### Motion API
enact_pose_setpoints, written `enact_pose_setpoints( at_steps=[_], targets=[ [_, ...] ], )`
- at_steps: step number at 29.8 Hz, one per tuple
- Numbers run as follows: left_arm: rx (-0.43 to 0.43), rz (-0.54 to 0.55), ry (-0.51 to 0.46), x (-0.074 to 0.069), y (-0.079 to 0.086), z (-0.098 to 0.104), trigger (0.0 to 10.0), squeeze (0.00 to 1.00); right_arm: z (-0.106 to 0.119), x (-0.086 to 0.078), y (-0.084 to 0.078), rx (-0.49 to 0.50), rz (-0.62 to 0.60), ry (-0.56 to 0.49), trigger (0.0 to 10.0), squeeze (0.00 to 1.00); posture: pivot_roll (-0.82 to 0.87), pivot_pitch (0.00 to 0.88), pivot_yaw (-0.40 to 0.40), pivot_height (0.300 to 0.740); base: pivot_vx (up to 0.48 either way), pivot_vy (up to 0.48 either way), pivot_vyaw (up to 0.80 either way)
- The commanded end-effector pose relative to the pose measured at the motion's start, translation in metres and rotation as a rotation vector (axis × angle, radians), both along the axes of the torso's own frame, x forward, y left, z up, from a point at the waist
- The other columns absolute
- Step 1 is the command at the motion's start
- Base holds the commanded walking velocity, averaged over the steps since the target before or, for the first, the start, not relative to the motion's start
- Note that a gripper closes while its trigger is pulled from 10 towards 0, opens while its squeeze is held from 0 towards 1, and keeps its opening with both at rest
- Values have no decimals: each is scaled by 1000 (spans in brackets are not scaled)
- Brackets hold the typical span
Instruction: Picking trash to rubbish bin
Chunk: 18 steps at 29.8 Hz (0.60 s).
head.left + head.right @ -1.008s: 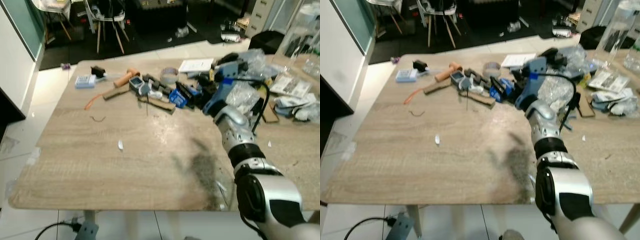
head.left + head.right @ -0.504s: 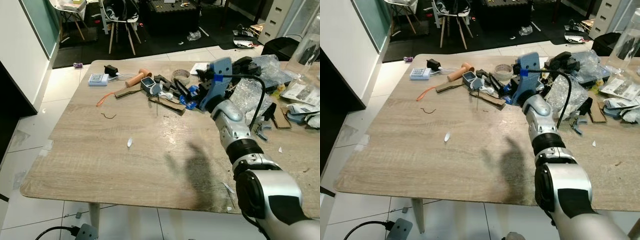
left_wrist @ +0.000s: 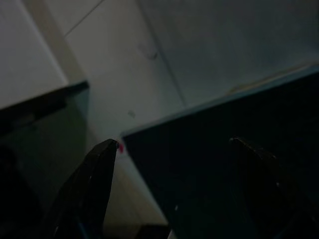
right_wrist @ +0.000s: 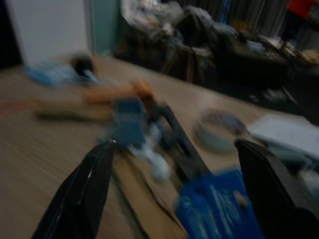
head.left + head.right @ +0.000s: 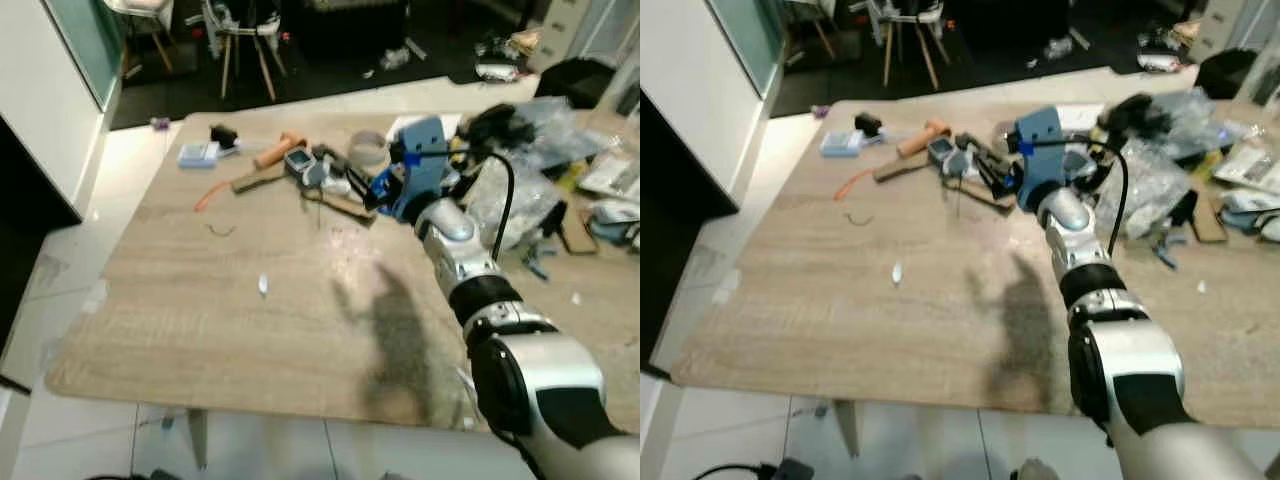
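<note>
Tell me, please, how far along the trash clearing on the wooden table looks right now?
Nothing looks done: the clutter pile is on the table and a white scrap lies alone. In hand: the right gripper, fingers open and holding nothing, reaches toward the pile near a blue packet. Left: grasping and binning everything.

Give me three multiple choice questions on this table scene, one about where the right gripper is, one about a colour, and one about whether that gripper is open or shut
1. Where is the right gripper?
A. Over the clutter at the table's far side
B. Under the table
C. Beside the small white scrap

2. What colour is the thin strip lying near the table's far left corner?
A. Green
B. Orange
C. Purple

3. How do the right gripper's fingers stand?
A. Shut on the tape roll
B. Open, holding nothing
C. Shut on the blue packet

Key: 1 A, the arm reaches to the pile by the blue packet. 2 B, it shows orange against the table. 3 B, the right wrist view shows the fingers spread wide with nothing between them.
</note>
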<state>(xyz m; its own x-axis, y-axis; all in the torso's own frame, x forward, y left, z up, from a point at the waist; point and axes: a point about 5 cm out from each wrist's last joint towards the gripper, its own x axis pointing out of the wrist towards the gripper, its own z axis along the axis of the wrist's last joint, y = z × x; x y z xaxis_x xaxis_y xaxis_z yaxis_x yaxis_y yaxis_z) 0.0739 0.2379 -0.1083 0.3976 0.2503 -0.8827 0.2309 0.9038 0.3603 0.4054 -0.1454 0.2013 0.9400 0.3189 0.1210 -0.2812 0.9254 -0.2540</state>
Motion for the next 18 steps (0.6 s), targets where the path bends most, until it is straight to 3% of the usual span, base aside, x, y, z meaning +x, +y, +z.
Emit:
enact_pose_setpoints(
  at_steps=[1, 10, 13, 15, 18],
  targets=[
    [32, 2, 26, -11, 12, 1, 10000, 0, -10, 0, -9, -44, -67, 47, 10000, 0, 53, 159, 119, 740, 0, 0, 0],
    [59, -31, 5, -9, 26, 7, 10000, 0, -24, -4, -35, -113, -203, 78, 10000, 0, 66, 201, 149, 740, 0, 0, 0],
    [60, -41, -4, -7, 27, 7, 10000, 0, -24, -5, -44, -38, -256, 73, 10000, 0, 66, 213, 161, 740, 0, 0, 0],
    [61, -60, -2, -8, 27, 8, 10000, 0, -22, -7, -51, 101, -286, 53, 10000, 0, 62, 223, 172, 740, 0, 0, 0],
    [61, -74, 1, -10, 27, 7, 10000, 0, -21, -8, -54, 175, -293, 41, 10000, 0, 60, 227, 175, 740, 0, 0, 0]
  ],
)
